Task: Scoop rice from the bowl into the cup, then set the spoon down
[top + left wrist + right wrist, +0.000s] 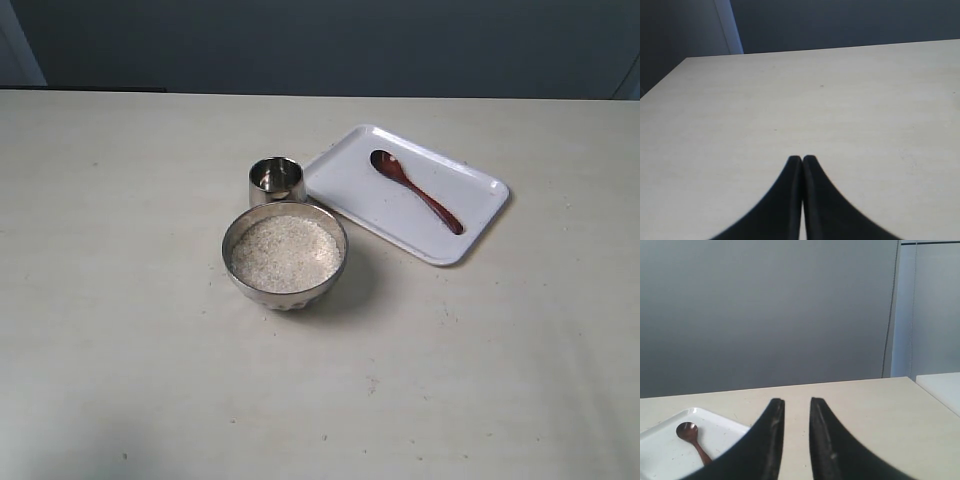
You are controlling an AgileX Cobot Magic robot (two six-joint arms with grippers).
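The steel bowl [285, 290] stands mid-table, filled with pale rice [286, 254]. Just behind it, touching or nearly so, is the small steel cup [276, 180]. The dark red-brown wooden spoon [415, 190] lies on a white tray [470, 240] to the right, head toward the back. Neither arm shows in the exterior view. In the left wrist view my left gripper [802, 159] is shut, empty, over bare table. In the right wrist view my right gripper [793, 402] is open with nothing between its fingers; the spoon [691, 438] and tray [660, 450] lie beyond one side of it.
The pale tabletop [120, 300] stretches wide around the bowl, with its far edge against a dark wall [320, 40]. A white surface [942, 387] shows at the edge of the right wrist view.
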